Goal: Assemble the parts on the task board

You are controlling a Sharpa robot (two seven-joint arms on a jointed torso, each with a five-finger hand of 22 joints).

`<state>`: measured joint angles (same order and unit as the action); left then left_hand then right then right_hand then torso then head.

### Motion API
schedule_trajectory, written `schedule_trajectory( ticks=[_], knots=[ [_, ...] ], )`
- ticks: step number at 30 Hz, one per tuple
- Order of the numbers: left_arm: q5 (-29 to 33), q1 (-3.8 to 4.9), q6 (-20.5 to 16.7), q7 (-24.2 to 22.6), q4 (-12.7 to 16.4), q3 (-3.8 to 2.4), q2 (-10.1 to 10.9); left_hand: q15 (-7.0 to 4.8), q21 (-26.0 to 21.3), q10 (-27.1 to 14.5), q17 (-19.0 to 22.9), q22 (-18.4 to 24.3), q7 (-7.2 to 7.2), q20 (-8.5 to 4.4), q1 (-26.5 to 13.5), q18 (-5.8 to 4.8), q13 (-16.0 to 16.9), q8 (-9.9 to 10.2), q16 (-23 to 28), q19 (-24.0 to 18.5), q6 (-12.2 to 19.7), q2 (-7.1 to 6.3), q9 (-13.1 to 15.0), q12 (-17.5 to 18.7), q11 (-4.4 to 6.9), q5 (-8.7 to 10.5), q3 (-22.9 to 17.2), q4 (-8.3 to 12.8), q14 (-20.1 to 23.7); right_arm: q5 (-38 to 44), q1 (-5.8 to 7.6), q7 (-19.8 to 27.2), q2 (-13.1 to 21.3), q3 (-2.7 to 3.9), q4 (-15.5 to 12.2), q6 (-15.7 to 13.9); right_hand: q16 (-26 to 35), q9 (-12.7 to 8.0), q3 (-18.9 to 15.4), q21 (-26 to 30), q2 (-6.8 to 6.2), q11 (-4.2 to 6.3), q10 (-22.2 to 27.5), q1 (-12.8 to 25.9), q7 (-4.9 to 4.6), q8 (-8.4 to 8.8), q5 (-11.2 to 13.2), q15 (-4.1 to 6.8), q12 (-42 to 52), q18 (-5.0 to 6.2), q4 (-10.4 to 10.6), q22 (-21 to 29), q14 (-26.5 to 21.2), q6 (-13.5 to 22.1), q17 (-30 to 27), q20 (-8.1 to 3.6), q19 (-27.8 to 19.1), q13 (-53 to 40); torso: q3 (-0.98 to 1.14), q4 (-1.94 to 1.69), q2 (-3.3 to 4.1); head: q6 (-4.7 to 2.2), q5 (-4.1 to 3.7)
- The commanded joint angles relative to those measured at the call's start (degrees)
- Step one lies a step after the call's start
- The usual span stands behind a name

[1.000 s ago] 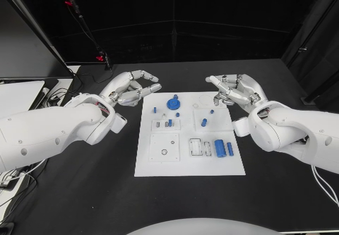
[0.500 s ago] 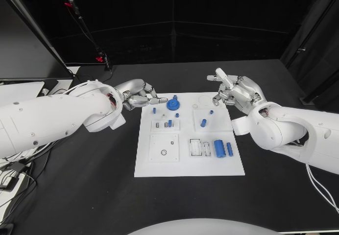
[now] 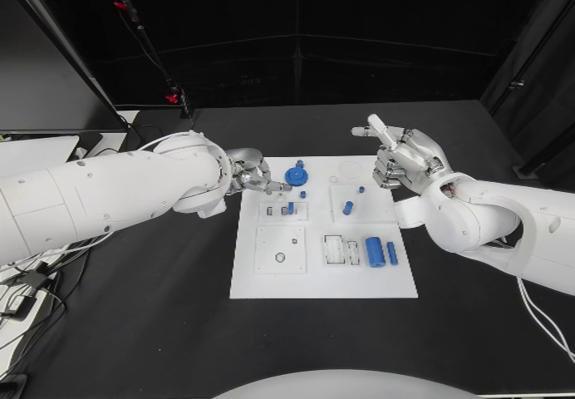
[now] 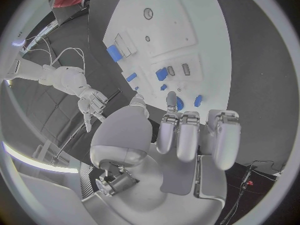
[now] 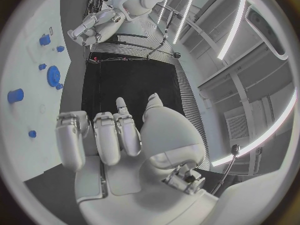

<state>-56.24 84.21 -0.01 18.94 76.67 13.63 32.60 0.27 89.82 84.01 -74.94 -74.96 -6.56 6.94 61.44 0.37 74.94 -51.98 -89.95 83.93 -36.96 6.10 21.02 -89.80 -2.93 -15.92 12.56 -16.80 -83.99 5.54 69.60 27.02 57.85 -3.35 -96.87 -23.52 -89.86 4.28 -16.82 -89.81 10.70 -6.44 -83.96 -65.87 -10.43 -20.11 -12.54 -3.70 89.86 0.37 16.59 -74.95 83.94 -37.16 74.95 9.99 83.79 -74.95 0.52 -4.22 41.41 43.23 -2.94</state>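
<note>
The white task board (image 3: 276, 283) lies mid-table. On it are a blue round disc (image 3: 296, 175), small blue pegs (image 3: 347, 208) and a blue cylinder (image 3: 375, 251). My left hand (image 3: 254, 181) hovers at the board's upper left edge, fingers stretched toward the disc and holding nothing. In the left wrist view that hand (image 4: 187, 135) reaches over the board (image 4: 156, 40), fingertips next to the disc (image 4: 179, 103). My right hand (image 3: 401, 158) hangs over the board's upper right corner, empty, with one finger raised. The right wrist view shows this hand (image 5: 106, 135) beside the board (image 5: 31, 45) and disc (image 5: 53, 76).
Black table (image 3: 144, 316) surrounds the board on all sides. Cables (image 3: 156, 125) run along the far left corner. A white surface (image 3: 30, 158) lies off the table's left edge.
My left hand has turned over and moved right to the board's upper left edge, near the blue disc. My right hand has stayed in place and raised one finger.
</note>
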Motion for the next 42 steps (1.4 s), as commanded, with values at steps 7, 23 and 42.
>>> schedule_trajectory(
  ticks=[7, 23, 42],
  knots=[
    [-1.2, -0.16, 5.6, 5.2, -2.4, -0.05, -2.7, -0.69, 0.2, 6.0, -15.1, -15.0, 0.82, -0.68, -1.9, -0.37, 15.1, -0.5, 0.0, 6.1, 0.2, 1.92, 2.6, -0.2, 0.62, 1.71, 1.5, 0.0, -6.0, -0.5, -0.03, -0.5, -0.5, 0.01, 0.8, 2.9, -0.1, -0.1, -0.3, -0.2, 0.55, -0.77, -6.0, -1.6, -0.86, -0.85, -1.4, -0.47, 0.1, -0.37, -0.1, -15.1, 6.1, 0.4, 15.1, 0.51, 6.2, -15.1, 0.01, 0.10, 0.02, 0.23, 0.08],
    [-1.2, -1.21, 10.0, 5.3, -6.1, -0.05, -7.7, -0.94, 0.2, 6.0, -15.1, -15.0, 1.28, -0.88, -1.3, -0.37, 15.1, 0.0, 0.0, 6.1, -0.9, 3.16, 3.7, -0.2, 1.05, 1.37, 1.8, 0.1, -6.0, -0.5, -0.21, -2.3, -1.4, -0.01, 1.9, 3.1, -0.1, -0.2, -0.3, -0.2, 1.25, -0.86, -6.0, -1.8, -0.97, -1.13, -1.9, -0.51, 0.1, -0.37, -0.1, -15.1, 6.1, 0.7, 15.1, 0.53, 6.2, -15.1, 0.05, -0.01, -0.07, 0.79, -0.07],
    [-1.2, -2.12, 11.6, 5.7, -9.2, -0.06, -10.2, -1.06, 0.2, 6.0, -15.1, -15.0, 1.25, -1.07, -2.3, -0.37, 15.1, 2.2, 0.0, 6.1, -1.2, 4.46, 4.1, -0.2, 1.09, 1.47, 2.7, 0.0, -6.0, -0.5, -0.23, -4.1, -2.0, -0.06, 2.3, 3.0, -0.1, -0.3, 0.0, -0.2, 1.75, -1.00, -6.0, -2.3, -1.13, -1.16, -2.2, -0.65, 0.1, -0.37, -0.1, -15.1, 6.1, 1.7, 15.1, 0.63, 6.2, -15.1, 0.07, 0.01, -0.09, 1.12, -0.64]
  ],
)
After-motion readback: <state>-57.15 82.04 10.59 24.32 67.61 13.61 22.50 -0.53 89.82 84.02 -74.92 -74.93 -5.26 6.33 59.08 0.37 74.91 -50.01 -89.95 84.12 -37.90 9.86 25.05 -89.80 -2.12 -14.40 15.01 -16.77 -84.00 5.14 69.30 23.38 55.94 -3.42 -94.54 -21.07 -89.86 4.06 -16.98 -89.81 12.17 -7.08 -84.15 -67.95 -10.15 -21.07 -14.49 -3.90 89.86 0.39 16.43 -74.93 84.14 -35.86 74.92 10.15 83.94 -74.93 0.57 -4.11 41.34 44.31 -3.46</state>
